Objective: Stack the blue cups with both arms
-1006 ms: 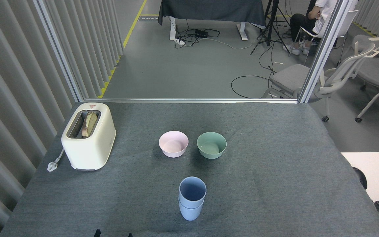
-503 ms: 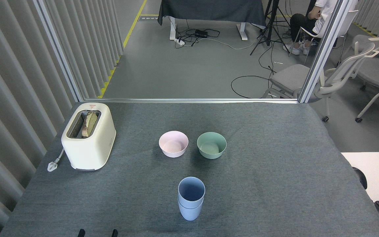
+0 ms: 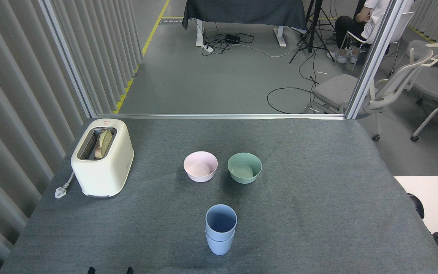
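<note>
Even, fairly bright overhead light fills the scene, with no harsh glare. The grey cloth on the table [image 3: 318, 198] shows soft, diffuse shadows: a dim patch in front of the green bowl [image 3: 244, 168] and a faint one beneath the stacked blue cups [image 3: 221, 229]. Focus is sharp throughout, with slight wide-angle stretch toward the frame's edges.

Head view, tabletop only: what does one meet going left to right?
Plug → toaster → pink bowl → stacked blue cups → green bowl. Only the fingertips of one gripper can be made out.
</note>
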You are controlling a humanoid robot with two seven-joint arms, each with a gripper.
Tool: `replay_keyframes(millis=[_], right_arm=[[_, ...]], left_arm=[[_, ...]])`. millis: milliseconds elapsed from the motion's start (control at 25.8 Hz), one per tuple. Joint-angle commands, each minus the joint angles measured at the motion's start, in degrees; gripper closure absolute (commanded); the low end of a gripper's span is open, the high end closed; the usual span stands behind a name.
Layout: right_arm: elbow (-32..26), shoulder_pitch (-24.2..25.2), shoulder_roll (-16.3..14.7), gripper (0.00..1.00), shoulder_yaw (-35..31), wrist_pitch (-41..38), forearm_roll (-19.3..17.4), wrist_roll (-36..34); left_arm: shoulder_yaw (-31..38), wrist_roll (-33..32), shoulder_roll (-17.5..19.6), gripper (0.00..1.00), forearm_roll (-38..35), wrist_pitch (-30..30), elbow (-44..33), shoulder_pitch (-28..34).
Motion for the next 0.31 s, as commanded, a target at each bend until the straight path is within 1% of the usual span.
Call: replay_keyframes(millis=[0,116,271], right_arm=[[-0.1,0.1,-0.1,0.00,-2.4,-1.8,0.0,0.0],[-0.1,0.1,0.0,0.00,-2.5,-1.7,0.0,0.0],[-0.1,0.1,0.0,0.00,-2.5,-1.4,0.0,0.0]], left_arm=[[0.0,0.7,0.1,0.00,-0.1,-0.3,0.5,0.1],[0.0,0.7,0.2,0.00,-0.2,-1.7,0.5,0.6],[0.0,0.7,0.3,0.00,-0.2,-1.8,0.5,0.9]])
